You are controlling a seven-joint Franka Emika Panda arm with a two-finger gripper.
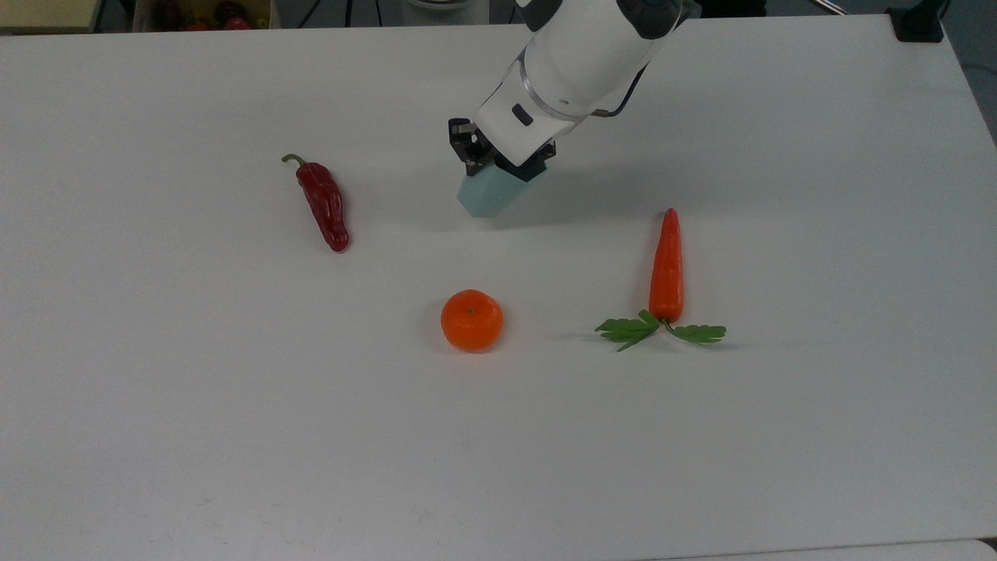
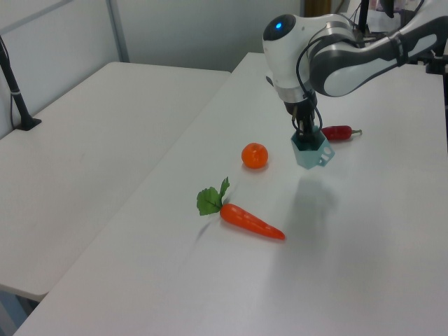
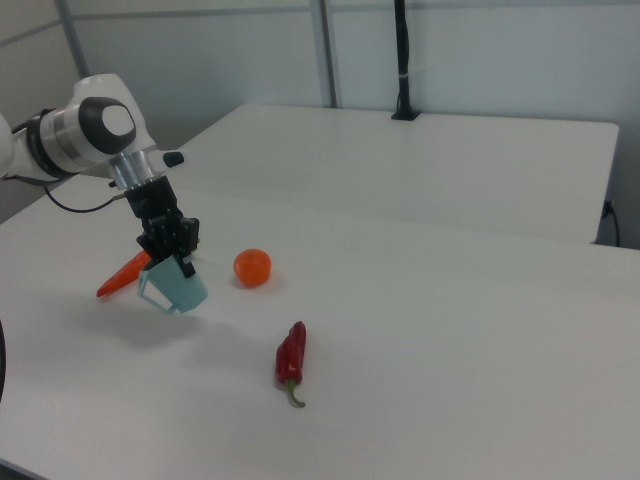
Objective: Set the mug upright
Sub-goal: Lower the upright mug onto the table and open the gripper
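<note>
We see a white surface [image 1: 234, 436] carrying three things, well apart: a red chili [image 1: 323, 202] toward the top view's left, a tangerine [image 1: 471, 319] near the middle, and a carrot [image 1: 667, 265] with green leaves toward the top view's right.

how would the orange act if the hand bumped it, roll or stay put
The orange looks round and slightly flattened, resting on the smooth bare table, so a sideways bump would probably send it rolling a little. Its flatter underside may stop it soon. Nothing touches it; the carrot lies apart, so it wouldn't be blocked at first.
</note>
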